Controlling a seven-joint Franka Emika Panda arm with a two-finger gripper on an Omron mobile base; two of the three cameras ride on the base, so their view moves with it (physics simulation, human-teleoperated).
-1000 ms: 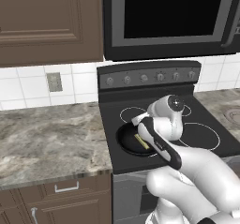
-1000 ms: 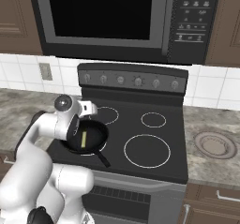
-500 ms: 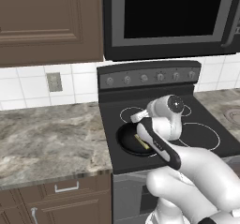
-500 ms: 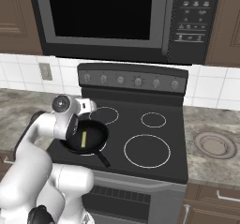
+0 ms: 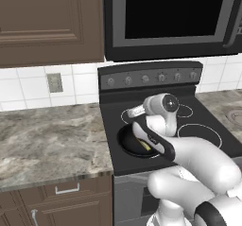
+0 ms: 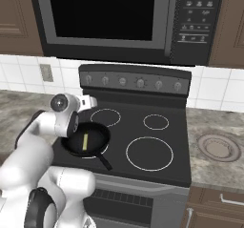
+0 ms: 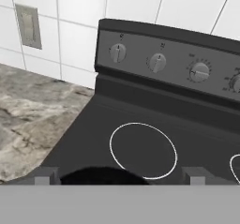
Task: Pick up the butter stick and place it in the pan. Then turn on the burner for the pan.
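The black pan (image 6: 97,137) sits on the stove's front left burner, its handle pointing toward the front edge. The pale yellow butter stick (image 6: 85,141) lies flat inside it. In the left base view the arm covers part of the pan (image 5: 128,142), and a sliver of the butter stick (image 5: 145,147) shows. My gripper (image 6: 91,101) hovers above the pan's far rim and points at the control panel. In the hand view my gripper (image 7: 120,175) is open and holds nothing, and the pan's rim (image 7: 101,175) lies below it.
Several knobs (image 7: 157,62) line the stove's back panel, behind the rear left burner ring (image 7: 143,150). Marble counter (image 5: 47,140) lies to the stove's left, with a wall outlet (image 5: 55,82) above it. A microwave (image 6: 114,17) hangs over the stove. The right burners (image 6: 149,153) are bare.
My hand has risen a little and moved back toward the control panel. The butter stick stays in the pan.
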